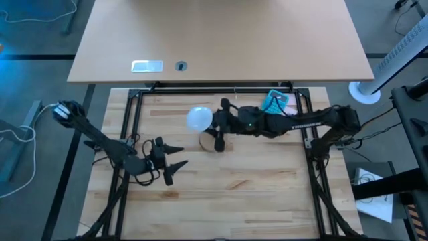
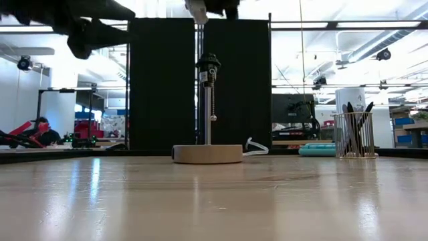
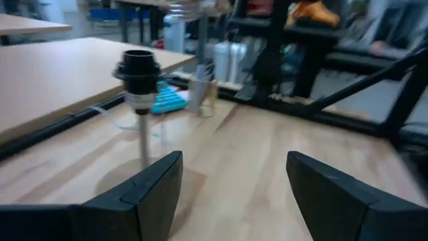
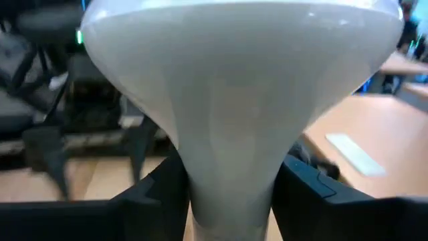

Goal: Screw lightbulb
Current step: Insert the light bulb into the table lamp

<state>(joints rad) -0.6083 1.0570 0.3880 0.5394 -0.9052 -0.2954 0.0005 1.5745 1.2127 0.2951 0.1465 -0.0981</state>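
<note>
Wooden work table (image 1: 267, 187): butcher-block top, carrying the lamp stand and both arms.

Right arm: reaches across the table's far half. The right gripper (image 4: 231, 184) pinches the lightbulb (image 1: 198, 118) by its narrow neck, a finger on each side, globe pointing up. The bulb is held in the air near the stand, above and to one side of it, not touching it.

Left gripper (image 1: 167, 163): moves well above the left side of the table, jaws spread, empty.

Lamp stand: round wooden base (image 2: 207, 153), thin post, black socket (image 3: 138, 65) on top with a pull chain (image 2: 212, 100).

Risks, in my judgement: the bulb's base could meet the socket tilted and cross-thread; the unsecured stand could tip or slide under pressure; the smooth neck could slip between the fingers.
</note>
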